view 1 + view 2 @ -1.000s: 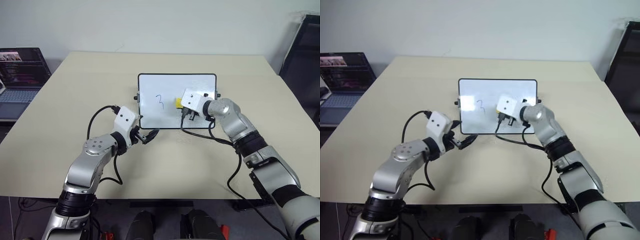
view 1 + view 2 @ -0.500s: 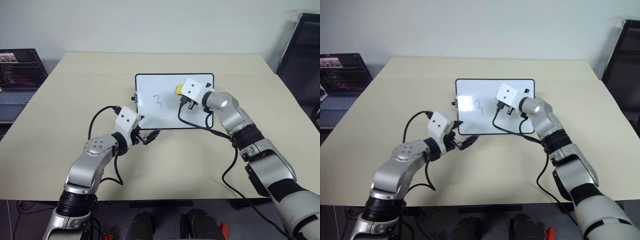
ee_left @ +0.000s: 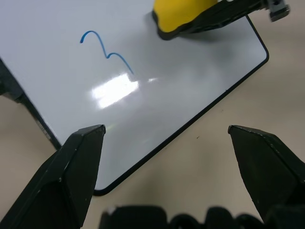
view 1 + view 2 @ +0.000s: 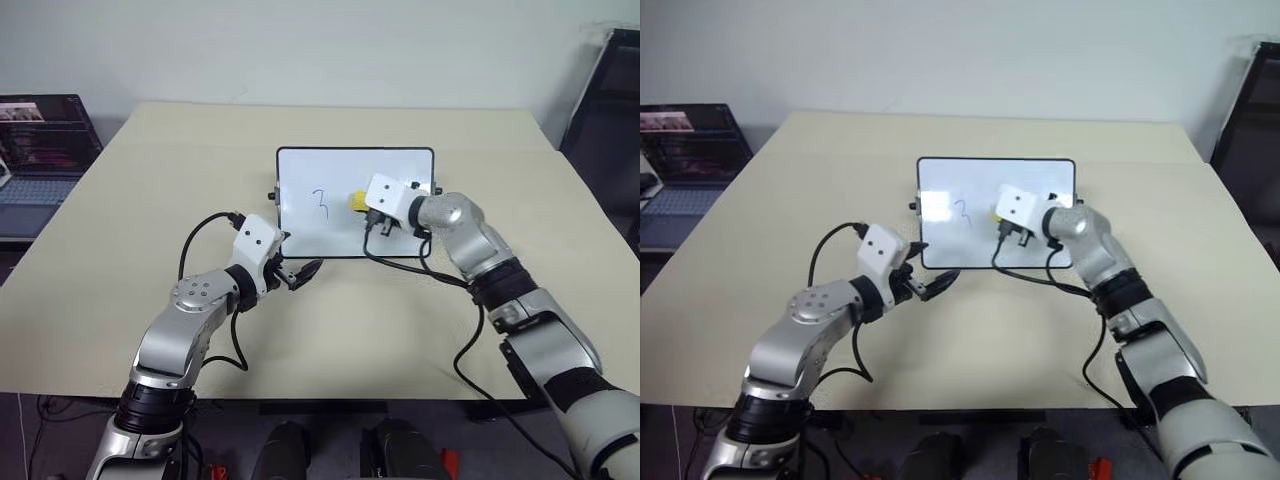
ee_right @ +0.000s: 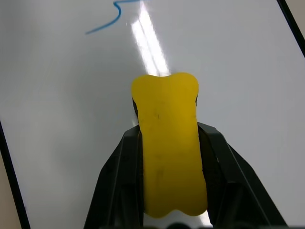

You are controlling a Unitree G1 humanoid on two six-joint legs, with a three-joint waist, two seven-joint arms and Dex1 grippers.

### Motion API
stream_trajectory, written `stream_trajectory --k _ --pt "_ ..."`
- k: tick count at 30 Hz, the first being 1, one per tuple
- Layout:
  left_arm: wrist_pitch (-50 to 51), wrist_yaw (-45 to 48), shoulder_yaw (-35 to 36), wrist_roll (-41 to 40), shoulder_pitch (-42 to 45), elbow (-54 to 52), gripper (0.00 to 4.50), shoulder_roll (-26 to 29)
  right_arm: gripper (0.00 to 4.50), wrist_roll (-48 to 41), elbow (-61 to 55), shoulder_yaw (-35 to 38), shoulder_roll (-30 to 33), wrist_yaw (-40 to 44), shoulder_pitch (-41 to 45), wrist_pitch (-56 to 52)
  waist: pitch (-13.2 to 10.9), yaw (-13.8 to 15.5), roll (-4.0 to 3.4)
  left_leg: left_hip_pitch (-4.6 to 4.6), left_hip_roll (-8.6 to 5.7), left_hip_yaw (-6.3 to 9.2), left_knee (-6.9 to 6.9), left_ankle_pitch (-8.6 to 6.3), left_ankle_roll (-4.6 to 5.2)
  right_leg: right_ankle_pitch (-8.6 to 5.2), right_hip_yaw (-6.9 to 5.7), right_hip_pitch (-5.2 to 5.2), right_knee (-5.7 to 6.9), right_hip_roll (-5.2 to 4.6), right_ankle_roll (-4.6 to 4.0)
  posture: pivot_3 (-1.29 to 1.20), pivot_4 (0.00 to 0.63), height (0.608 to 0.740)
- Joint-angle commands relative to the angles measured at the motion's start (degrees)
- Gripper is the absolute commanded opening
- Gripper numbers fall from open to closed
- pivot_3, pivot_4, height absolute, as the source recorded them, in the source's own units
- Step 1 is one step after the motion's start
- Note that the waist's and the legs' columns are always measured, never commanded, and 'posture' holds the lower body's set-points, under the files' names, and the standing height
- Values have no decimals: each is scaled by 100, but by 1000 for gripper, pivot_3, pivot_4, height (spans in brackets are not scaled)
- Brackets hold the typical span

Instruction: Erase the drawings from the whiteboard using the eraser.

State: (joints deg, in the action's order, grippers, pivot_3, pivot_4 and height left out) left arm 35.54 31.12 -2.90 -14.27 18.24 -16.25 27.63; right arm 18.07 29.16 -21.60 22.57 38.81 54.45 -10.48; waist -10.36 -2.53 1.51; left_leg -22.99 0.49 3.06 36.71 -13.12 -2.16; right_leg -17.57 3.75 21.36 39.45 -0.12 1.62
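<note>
Right end effector clamps the eraser on the whiteboard; one drawing apparently remains; left end effector open, empty, above the counter

A wide beige table takes most of the scene. Beyond its far left corner stands an open laptop with a lit screen. At the far right, a dark object, maybe a chair.
</note>
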Motion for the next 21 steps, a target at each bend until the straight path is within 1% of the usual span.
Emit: stream_trajectory --k 1,3,5,8,11,13,15,17,21 --pt "-75 -7 96 -12 2 -259 4500 39 1174 90 -429 44 191 102 -370 -227 0 6 0 0 0 0 0 0 0 0 1 0 -2 0 0 0 150 740" --pt "-82 -53 159 -11 -33 -250 4500 47 1174 -117 -789 236 110 30 -518 -330 0 6 0 1 0 -1 0 0 0 0 1 0 -1 0 0 0 150 740" --pt "-108 -136 284 -18 -93 -226 4500 40 1174 -572 -1288 626 -166 -68 -612 -594 -1 -12 0 0 2 -1 0 0 0 0 1 2 1 1 0 0 150 740" --pt "-172 -248 499 -48 -156 -164 4500 4 1173 -1218 -2007 1228 -563 -203 -737 -1136 -10 -68 -4 -4 6 -5 -6 0 0 0 3 11 3 4 0 0 150 740" --pt "-294 -363 768 -161 -163 -94 4500 -115 1173 -1818 -2754 1651 -820 -226 -1051 -1780 -11 -45 -4 -8 7 -1 -17 0 0 0 0 16 -2 4 0 0 150 740" --pt "-456 -475 959 -180 -159 23 4500 -204 1173 -2124 -3270 1722 -840 -114 -1456 -2131 -9 -4 -2 -9 7 4 -28 0 -1 0 -5 11 -21 2 0 0 150 740" --pt "-661 -608 1066 -85 -175 108 4500 -246 1173 -2253 -3686 1682 -748 -53 -1902 -2244 -9 57 -1 -9 4 9 -39 -1 -1 0 -11 3 -45 -4 0 0 150 740" --pt "-873 -841 1143 99 -181 191 4500 -272 1173 -2363 -4058 1685 -695 -89 -2301 -2184 -9 92 -1 -15 -3 9 -46 -1 -1 0 -11 8 -52 -11 0 0 150 740" --pt "-872 -976 1329 -35 -156 185 4500 -353 1173 -2556 -4536 1950 -791 -428 -3074 -1927 -9 86 -2 -40 -3 4 -47 0 -1 0 -8 38 -47 -11 0 0 150 740"
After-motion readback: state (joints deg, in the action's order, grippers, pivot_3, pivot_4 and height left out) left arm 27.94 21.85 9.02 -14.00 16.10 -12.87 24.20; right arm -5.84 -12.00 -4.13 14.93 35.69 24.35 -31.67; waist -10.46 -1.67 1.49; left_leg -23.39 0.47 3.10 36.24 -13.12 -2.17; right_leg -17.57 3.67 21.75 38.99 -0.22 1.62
